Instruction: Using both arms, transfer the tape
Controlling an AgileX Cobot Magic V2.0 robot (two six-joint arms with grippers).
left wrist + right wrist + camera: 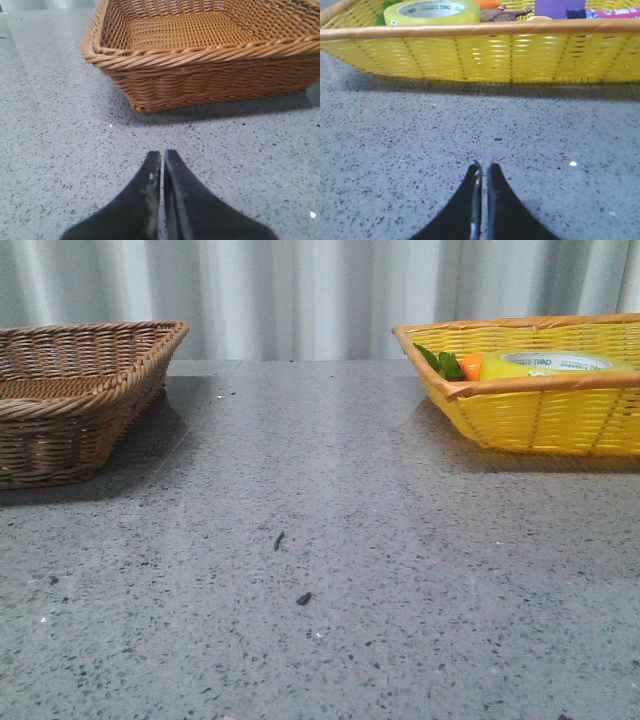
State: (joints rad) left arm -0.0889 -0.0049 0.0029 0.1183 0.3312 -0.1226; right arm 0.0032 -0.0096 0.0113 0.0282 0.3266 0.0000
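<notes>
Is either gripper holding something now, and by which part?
Nothing is held. The left gripper and right gripper are shut and empty over the table. The tape lies in the yellow basket.

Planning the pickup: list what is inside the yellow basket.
The yellow basket holds the tape, a carrot with green leaves, and a purple block. Its wall hides the lower contents.

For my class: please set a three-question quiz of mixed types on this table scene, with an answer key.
1. True or false: the tape lies in the brown basket.
2. What orange item sits beside the tape? A carrot, B ball, C cup.
3. Fill in: the left gripper and right gripper each have their fingers ____.

Key: 1 false, it lies in the yellow basket; 2 A; 3 shut.
</notes>
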